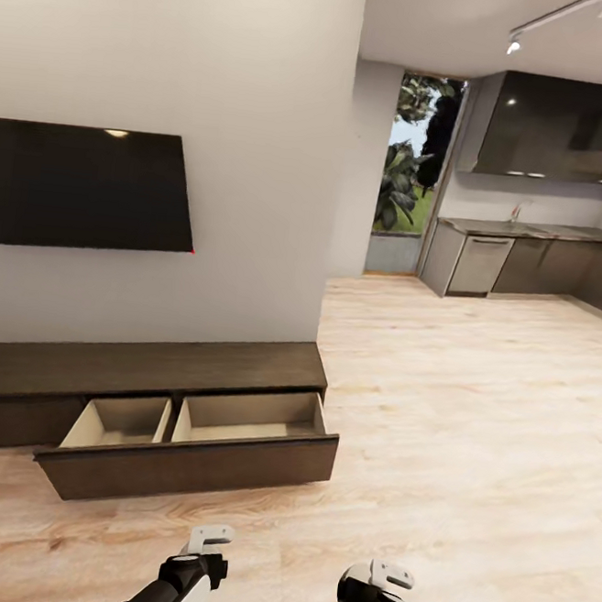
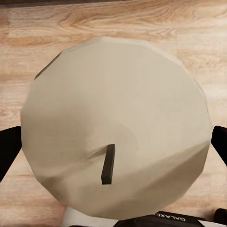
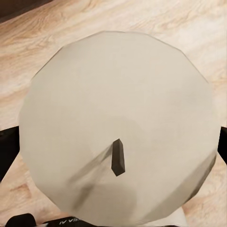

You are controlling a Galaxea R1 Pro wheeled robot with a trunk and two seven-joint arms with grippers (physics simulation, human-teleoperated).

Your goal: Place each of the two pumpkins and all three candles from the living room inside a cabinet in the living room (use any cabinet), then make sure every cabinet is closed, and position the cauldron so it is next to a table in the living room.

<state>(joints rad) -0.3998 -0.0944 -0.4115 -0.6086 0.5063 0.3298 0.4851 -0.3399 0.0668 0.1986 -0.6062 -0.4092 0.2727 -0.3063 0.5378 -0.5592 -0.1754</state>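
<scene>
Candles, one per arm. Left wrist view: a stubby grey-beige candle [image 2: 116, 127] seen end-on, dark wick toward the camera, with dark fingers [image 2: 9, 151] showing at either side of it. Right wrist view: a second candle [image 3: 118, 125], same pose, fingers [image 3: 8, 149] flanking it. Both tools read as clamped on their candles; actual contact at the pads is hidden by the wax bodies, so that is a judgement.

Head view: left tool [image 1: 207, 539] and right tool [image 1: 388, 574] sit low at the bottom edge, side by side above the pale wood floor [image 1: 455, 426]. Candles themselves cannot be made out there.

Key relation: the cabinet [image 1: 147, 369] lies ahead and to the left of both tools, long axis running along the wall. Its wide drawer [image 1: 196, 438] is pulled out, two pale compartments open upward. The left tool is nearer; the right-hand compartment is closest to both arms. Bare floor lies between robot and drawer front, nothing in the way. Judgement: base must close in before either candle can be lowered inside.

Farther off: black TV [image 1: 86, 186] on the wall above the cabinet. Beyond, through the opening to the right, grey kitchen cupboards [image 1: 526, 263] and a window with foliage [image 1: 412, 155]. Pumpkins, third candle, cauldron: not located.
</scene>
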